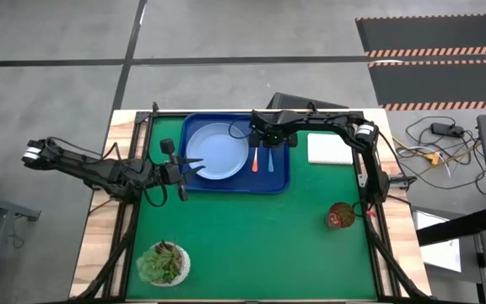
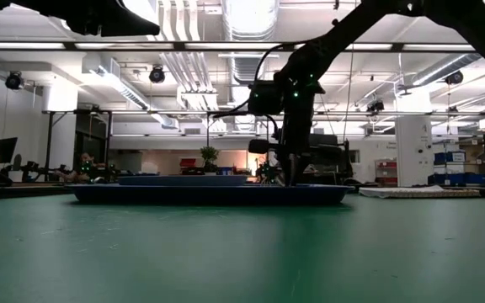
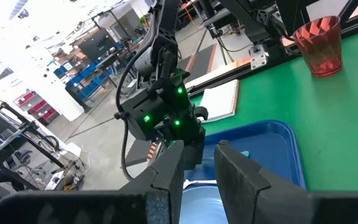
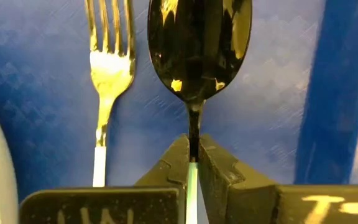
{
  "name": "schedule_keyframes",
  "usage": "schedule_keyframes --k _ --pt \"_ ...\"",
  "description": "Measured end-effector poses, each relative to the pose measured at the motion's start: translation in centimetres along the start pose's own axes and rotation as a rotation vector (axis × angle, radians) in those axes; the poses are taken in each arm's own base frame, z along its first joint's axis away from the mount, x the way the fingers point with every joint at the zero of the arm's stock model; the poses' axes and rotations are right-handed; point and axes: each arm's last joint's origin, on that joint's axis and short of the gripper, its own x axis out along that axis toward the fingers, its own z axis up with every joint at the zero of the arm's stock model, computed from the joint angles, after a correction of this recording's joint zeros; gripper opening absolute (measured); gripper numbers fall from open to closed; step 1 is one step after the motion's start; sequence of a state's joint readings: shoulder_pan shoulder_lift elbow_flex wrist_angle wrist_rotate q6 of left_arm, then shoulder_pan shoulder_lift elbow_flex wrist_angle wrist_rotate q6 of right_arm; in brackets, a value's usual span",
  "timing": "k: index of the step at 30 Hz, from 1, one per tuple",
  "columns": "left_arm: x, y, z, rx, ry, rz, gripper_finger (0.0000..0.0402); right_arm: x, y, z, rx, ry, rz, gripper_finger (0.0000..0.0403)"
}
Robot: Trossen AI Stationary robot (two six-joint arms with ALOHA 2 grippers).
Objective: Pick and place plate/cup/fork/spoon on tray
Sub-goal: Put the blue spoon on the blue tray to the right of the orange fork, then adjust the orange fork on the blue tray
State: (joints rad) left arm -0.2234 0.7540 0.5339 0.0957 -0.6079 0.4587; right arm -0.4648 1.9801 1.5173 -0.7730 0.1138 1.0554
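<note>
Right wrist view: we see the right gripper [image 4: 192, 163] clamped on the blue-handled metal spoon [image 4: 197, 46], beside the orange-handled fork [image 4: 109, 65], near the dark-blue rectangular tray's [image 1: 280, 182] right edge. Left gripper [image 1: 189, 165], fingers apart, hovers at the round pale-blue plate's [image 1: 218, 154] left edge.

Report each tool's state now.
Left tool: open, empty, at the plate.
Right tool: closed on the spoon, over the tray.

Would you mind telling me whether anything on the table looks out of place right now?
Only the cup: it stands on the green mat near the right edge, far from the tray, which already holds the plate, fork and spoon.
</note>
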Motion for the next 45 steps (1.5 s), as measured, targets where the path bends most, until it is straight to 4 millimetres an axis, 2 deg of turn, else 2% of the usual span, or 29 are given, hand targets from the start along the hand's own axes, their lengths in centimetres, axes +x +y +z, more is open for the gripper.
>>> schedule_keyframes --k 13,24,27,33,38,45 --pt "0.0 0.0 0.0 0.001 0.0 0.0 0.007 0.0 -0.1 0.0 0.007 0.001 -0.006 0.0018" --pt "0.0 0.0 0.0 0.001 0.0 0.0 0.007 -0.1 -0.1 0.0 0.022 -0.007 -0.009 0.0079" --pt "0.0 0.0 0.0 0.001 0.0 0.0 0.007 -0.6 -0.1 0.1 0.003 -0.012 0.001 0.0099" --pt "0.0 0.0 0.0 0.001 0.0 0.0 0.007 -3.0 0.0 0.0 -0.084 -0.042 0.053 0.0123" --pt "0.0 0.0 0.0 0.001 0.0 0.0 0.007 -5.0 1.3 -2.4 -0.289 -0.061 0.105 0.0126" --pt "0.0 0.0 0.0 -0.005 -0.001 0.0 0.007 -5.8 3.6 -8.7 -0.683 -0.063 0.131 0.0094"
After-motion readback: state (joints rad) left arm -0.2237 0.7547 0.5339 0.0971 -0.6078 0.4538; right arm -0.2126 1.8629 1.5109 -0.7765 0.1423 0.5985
